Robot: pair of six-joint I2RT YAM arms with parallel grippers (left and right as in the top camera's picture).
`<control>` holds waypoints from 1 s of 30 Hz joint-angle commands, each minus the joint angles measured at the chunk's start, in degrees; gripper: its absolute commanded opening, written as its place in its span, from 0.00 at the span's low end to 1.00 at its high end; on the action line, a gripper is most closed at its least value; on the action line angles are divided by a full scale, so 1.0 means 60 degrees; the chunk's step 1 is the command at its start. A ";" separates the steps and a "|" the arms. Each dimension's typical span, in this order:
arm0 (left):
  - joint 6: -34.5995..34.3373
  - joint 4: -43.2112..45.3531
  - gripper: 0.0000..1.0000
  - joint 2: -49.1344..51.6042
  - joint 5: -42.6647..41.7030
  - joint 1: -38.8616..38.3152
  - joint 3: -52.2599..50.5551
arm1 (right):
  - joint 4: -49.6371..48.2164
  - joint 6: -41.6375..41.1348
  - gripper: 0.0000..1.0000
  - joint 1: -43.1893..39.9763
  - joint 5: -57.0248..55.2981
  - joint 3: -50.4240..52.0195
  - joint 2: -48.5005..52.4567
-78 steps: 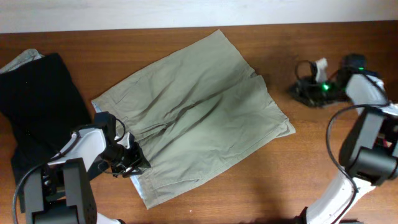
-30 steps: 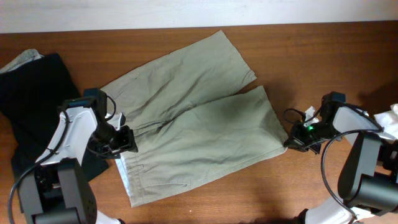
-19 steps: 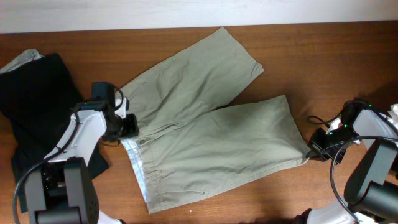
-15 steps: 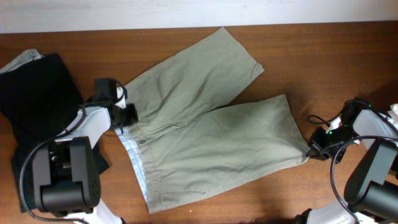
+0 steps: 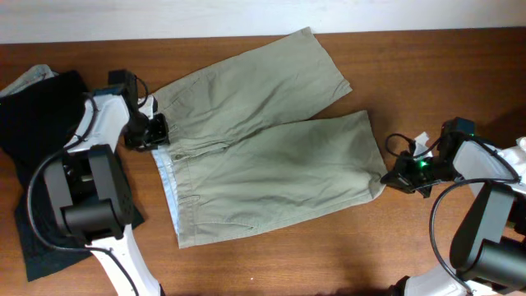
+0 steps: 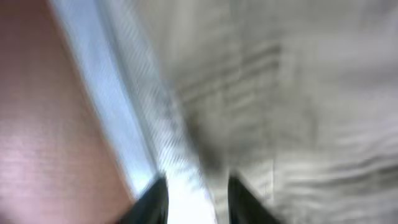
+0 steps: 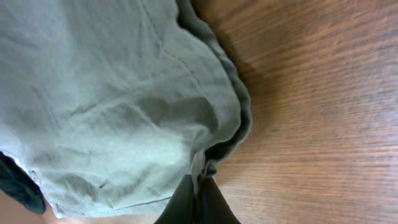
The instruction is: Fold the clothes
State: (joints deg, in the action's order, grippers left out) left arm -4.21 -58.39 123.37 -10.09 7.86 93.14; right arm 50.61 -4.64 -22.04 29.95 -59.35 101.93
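The pale khaki-grey shorts (image 5: 263,156) lie spread on the brown table, waistband at the left and two legs pointing right. My left gripper (image 5: 154,133) is at the waistband's upper end. The left wrist view is blurred and shows its fingers (image 6: 196,199) with the pale waistband fabric (image 6: 298,93) between them. My right gripper (image 5: 393,178) is at the hem corner of the near leg. In the right wrist view its fingers (image 7: 199,190) are shut on that folded hem edge of the shorts (image 7: 124,93), low over the table.
A black garment (image 5: 49,123) lies at the left, partly under my left arm, with a pale cloth (image 5: 29,78) behind it. A white object (image 5: 518,152) sits at the right edge. Bare wooden table (image 5: 329,247) runs along the front.
My left gripper moved up and to the left, open over the waistband. My right gripper came back leftward with the hem. The shorts shifted left and now lie flatter.
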 commanded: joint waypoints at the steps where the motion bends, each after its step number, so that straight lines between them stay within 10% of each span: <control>1: 0.0306 -0.1927 0.31 -0.0656 -0.0142 0.0095 0.0623 | -0.0026 -0.0084 0.04 -0.0036 0.0142 -0.0004 -0.0164; 7: -0.0754 -0.2397 0.31 -0.2736 -0.0295 0.0095 -0.2313 | -0.0047 -0.0557 0.04 -0.0033 -0.0357 -0.0011 -0.0164; 10: -0.1851 -0.0652 0.60 -0.4809 -0.0987 0.0095 -0.5515 | 0.0015 -0.0561 0.04 -0.0033 -0.0353 -0.0015 -0.0164; 13: -0.2903 0.0047 0.62 -0.5085 -0.1515 0.0095 -0.7461 | 0.0007 -0.0557 0.04 -0.0033 -0.0357 -0.0015 -0.0164; 19: -0.3687 0.1577 0.49 -0.5085 -0.1967 0.0095 -0.9282 | -0.0015 -0.0561 0.04 -0.0033 -0.0357 -0.0015 -0.0164; 24: -0.3676 0.1683 0.01 -0.5085 -0.2157 0.0095 -0.9311 | -0.0149 -0.0554 0.04 -0.0044 -0.0364 -0.0084 -0.0164; 30: -0.3002 -0.0098 0.01 -0.7439 -0.2408 0.0095 -0.8338 | 0.1373 -0.0550 0.04 -0.0838 -0.0361 -0.1494 -0.1341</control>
State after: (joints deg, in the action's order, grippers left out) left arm -24.88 -54.43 87.44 -25.54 8.64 39.33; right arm 55.57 -7.77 -24.73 28.40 -63.64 99.98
